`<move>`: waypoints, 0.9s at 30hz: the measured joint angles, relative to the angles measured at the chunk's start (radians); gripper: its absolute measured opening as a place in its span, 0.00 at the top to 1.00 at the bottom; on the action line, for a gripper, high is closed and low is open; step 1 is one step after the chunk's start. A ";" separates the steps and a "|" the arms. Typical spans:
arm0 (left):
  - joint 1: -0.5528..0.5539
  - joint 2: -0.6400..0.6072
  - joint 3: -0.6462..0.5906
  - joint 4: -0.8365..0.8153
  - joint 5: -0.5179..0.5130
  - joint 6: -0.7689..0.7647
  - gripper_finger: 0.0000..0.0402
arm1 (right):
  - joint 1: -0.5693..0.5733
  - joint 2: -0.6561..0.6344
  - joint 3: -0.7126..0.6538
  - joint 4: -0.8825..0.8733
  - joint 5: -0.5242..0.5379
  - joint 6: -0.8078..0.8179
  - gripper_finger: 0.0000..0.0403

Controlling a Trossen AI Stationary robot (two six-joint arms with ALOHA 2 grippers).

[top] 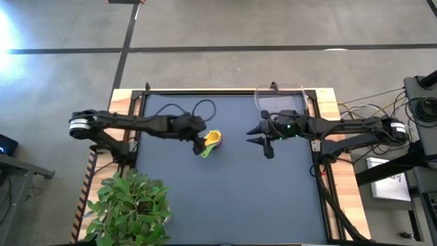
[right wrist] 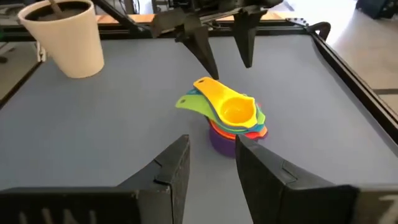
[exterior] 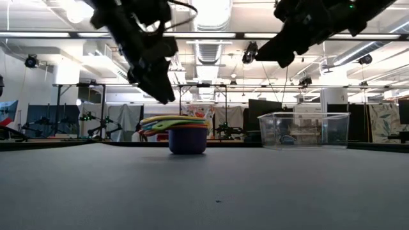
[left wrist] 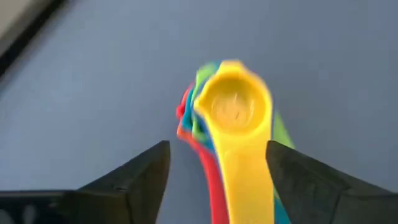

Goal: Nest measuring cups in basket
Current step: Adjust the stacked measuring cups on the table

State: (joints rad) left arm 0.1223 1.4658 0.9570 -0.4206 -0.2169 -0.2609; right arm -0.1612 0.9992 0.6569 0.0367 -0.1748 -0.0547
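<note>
The measuring cups (top: 212,141) sit nested in one stack near the table's middle, yellow on top (right wrist: 231,107). The purple cup's base (exterior: 188,142) rests on the table, and the handles fan toward the left arm. My left gripper (top: 200,142) is open and hovers just above the handles (left wrist: 239,180), with a finger on either side and touching nothing. My right gripper (top: 258,137) is open, raised to the right of the stack and pointing at it (right wrist: 211,155). The clear basket (top: 280,102) stands at the far right of the table, with no cup in it (exterior: 305,130).
A potted plant (top: 130,205) stands at the near left corner, its white pot (right wrist: 65,34) showing in the right wrist view. A dark cable (top: 198,109) loops above the mat behind the left gripper. Raised black rails (top: 328,171) border the dark mat.
</note>
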 joint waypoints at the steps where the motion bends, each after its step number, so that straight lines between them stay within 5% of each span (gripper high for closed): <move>1: -0.001 0.023 0.041 -0.069 0.000 -0.010 0.35 | 0.000 -0.010 -0.008 0.002 0.000 -0.003 0.71; 8: -0.024 0.096 0.160 -0.155 0.047 -0.062 0.25 | 0.000 -0.035 -0.048 0.000 0.002 -0.013 0.71; 16: -0.033 0.138 0.161 -0.153 0.126 -0.178 0.20 | 0.000 -0.038 -0.077 -0.002 0.001 -0.035 0.70; 27: -0.040 0.197 0.162 -0.175 0.111 -0.235 0.14 | 0.000 -0.036 -0.077 0.008 0.001 -0.066 0.71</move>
State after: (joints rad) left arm 0.0818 1.6632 1.1194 -0.5958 -0.1055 -0.4957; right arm -0.1612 0.9630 0.5800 0.0444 -0.1741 -0.1202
